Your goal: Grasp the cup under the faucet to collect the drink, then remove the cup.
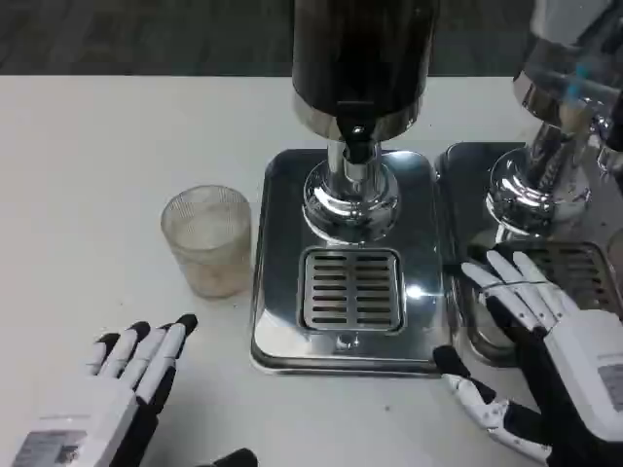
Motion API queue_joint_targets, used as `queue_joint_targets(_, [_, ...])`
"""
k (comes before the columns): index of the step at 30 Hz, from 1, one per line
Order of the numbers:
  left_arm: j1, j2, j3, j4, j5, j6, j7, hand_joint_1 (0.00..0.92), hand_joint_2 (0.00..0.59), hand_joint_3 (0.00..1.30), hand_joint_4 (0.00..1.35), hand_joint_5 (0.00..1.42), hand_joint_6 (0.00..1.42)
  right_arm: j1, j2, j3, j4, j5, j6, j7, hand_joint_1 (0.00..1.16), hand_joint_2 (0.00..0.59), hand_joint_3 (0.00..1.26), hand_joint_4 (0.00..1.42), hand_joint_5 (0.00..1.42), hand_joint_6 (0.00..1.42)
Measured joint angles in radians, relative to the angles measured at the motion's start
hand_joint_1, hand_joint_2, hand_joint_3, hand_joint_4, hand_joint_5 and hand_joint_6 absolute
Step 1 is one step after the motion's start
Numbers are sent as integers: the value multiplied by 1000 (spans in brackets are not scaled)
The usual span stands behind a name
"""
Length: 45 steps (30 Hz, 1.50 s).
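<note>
- Left hand (131, 375) hovers low over the white table (97, 146) at the lower left, palm down, fingers (146, 352) stretched forward and lying close side by side, holding nothing; its thumb tip (234, 457) shows apart near the bottom edge.
- Cup (206, 239), clear and ribbed, stands upright on the table just ahead of the left fingertips and a little to their right, apart from them; it sits beside the left rim of the dispenser tray, not under the faucet.
- Tray (277, 292), polished steel, carries a slotted drain grate (350, 288) at its centre, to the right of the cup.
- Faucet (356, 141), a dark spout, hangs from the dispenser (360, 58), whose dark tank stands on a chrome column (350, 195) behind the grate, well ahead of both sets of fingers.
- Second dispenser (560, 97), chrome with a clear tank, rises at the far right over its own tray (467, 165), ahead of the right fingertips.
- Right hand (545, 360) sits at the lower right, empty, fingers (511, 282) spread and reaching forward over the seam between the two trays; its thumb (467, 384) points left along the first tray's front right corner. Whether the fingertips touch the metal cannot be told.
</note>
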<state>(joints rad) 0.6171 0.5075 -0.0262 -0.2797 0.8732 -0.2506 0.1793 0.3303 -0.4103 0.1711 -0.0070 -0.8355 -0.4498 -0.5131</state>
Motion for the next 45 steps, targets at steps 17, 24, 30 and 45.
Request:
queue_joint_targets(17, [-1, 0, -1, 0, -10, 0, -3, 0, 100, 0, 0, 0, 0, 7, 2, -1, 0, 19, 0, 0, 324, 413, 227, 118, 76, 213])
queue_joint_targets(24, [-2, -1, 1, 0, -14, 0, -3, 0, 100, 0, 0, 0, 0, 8, 5, -9, 0, 41, 0, 0, 326, 413, 228, 128, 87, 225])
queue_joint_targets(30, [-13, -16, 11, 36, -80, -33, 39, 0, 67, 0, 0, 0, 0, 7, 10, -12, 0, 70, 0, 14, 331, 419, 228, 151, 105, 253])
queue_joint_targets(45, [-164, -43, 109, 231, -246, -218, 186, 0, 49, 0, 0, 15, 5, 5, 67, -7, -1, 79, 22, 27, 340, 422, 249, 194, 143, 289])
